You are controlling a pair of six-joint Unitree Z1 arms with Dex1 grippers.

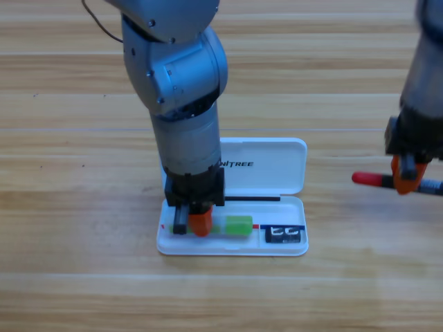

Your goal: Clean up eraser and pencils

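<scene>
The white case lies open at the table's middle. In its tray the eraser sits at the right end. The pale green pencil lies along the tray, and its bright green end shows. My left gripper points straight down onto that pencil's left part and partly hides it. At the right edge the black marker with its red cap lies just above the table. My right gripper is shut on its middle.
The case's lid stands open behind the tray, just right of the left arm. A dark cable runs at the top left. Bare wooden table surrounds the case.
</scene>
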